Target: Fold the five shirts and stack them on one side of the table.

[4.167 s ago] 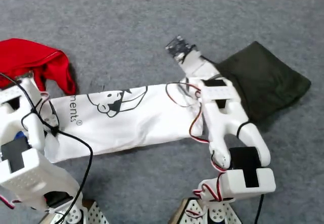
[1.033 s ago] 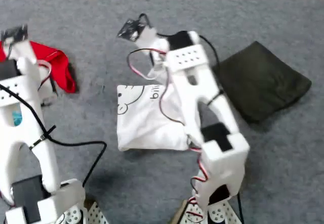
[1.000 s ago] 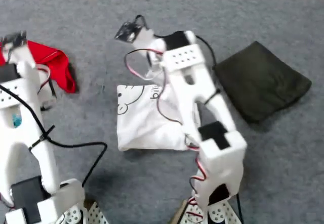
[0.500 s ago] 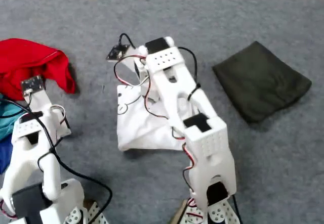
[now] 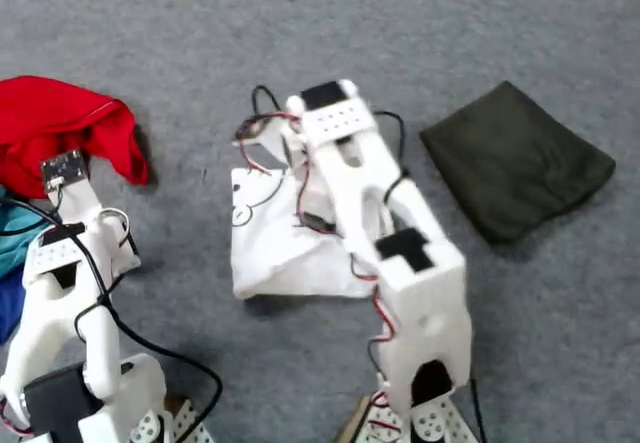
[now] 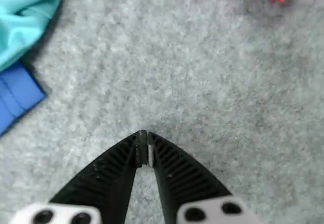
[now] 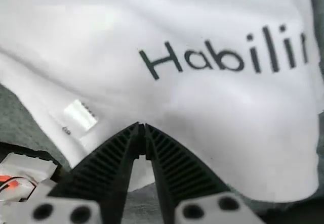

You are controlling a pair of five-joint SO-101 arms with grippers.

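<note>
The grey desk (image 5: 200, 33) carries everything, and the white shirt (image 5: 275, 248) near its middle is the thing to place the rest by. It lies folded down to a rough square, its printed face up and its near edge a little rumpled. Well apart on its right side sits the dark shirt (image 5: 515, 168), folded and flat, which looks like the start of the stack. Well apart on its left lies the red shirt (image 5: 60, 123), bunched and unfolded, with the teal shirt (image 6: 23, 19) and blue shirt (image 6: 15, 95) at the desk's edge beyond it.

The right hand (image 7: 141, 129) hangs directly over the white shirt's right part, tips pressed together with no cloth seen between them. The left hand (image 6: 144, 135), also pressed together and empty, hovers over bare desk left of the white shirt, close to the teal one.

Judging from this, the right arm is the nearer, and the carry would run rightward to the dark shirt.
</note>
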